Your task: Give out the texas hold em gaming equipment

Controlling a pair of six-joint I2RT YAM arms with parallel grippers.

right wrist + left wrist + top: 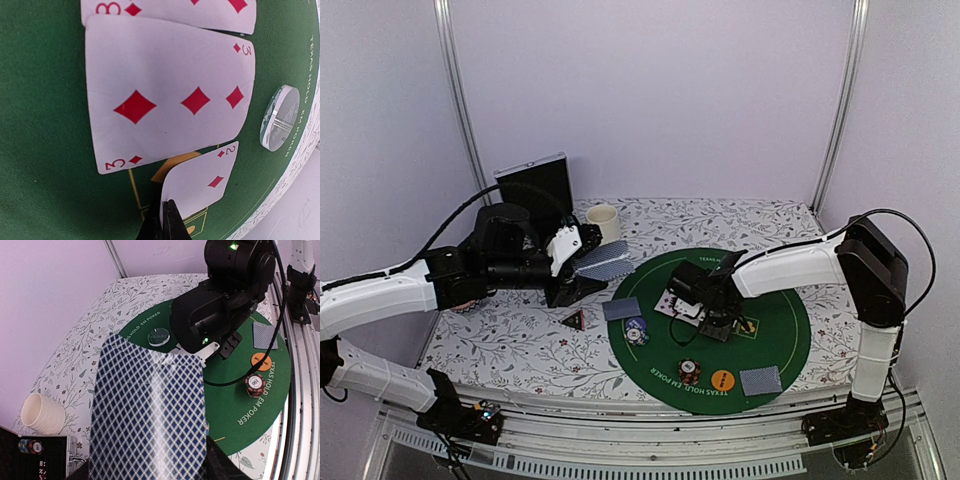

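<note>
My left gripper is part open around a fanned pack of cards with blue-check backs, held above the table's left side; the pack fills the left wrist view and hides the fingers. My right gripper is low over the green mat, shut on the corner of a face-up two of diamonds. Beyond it lie a three of diamonds and an eight of diamonds. On the mat are a blue-white chip stack, a dark red stack, an orange disc and two face-down cards.
A black-red triangular token lies on the floral cloth left of the mat. A cream mug and the open black case stand at the back left. A clear round disc sits near the mat's far edge.
</note>
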